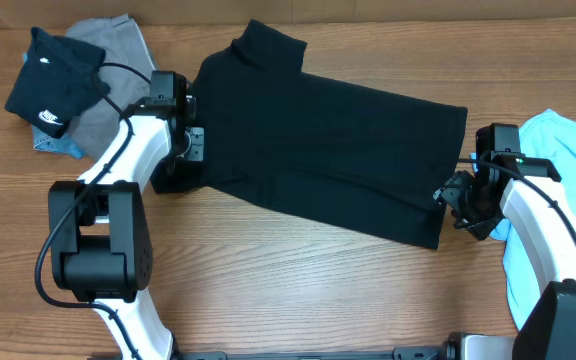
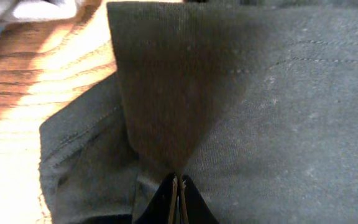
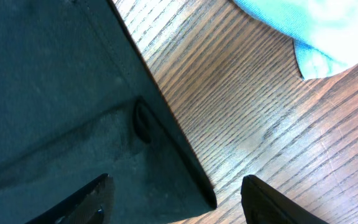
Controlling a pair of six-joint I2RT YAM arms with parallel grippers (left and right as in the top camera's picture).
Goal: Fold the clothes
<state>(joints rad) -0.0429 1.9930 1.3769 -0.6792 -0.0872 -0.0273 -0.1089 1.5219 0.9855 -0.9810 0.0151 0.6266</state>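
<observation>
Our left gripper is pinched tight on the large plain black soft T-shirt, spread across the wooden table. Right gripper gapes over the hem corner; we'd bite squarely there, then lift together.

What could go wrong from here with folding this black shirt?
The left gripper pinches only a thin fold of the black T-shirt, which may slip on lifting. The right gripper is open astride the hem corner and might close on just the edge. The light blue garment beside that arm could get dragged.
</observation>
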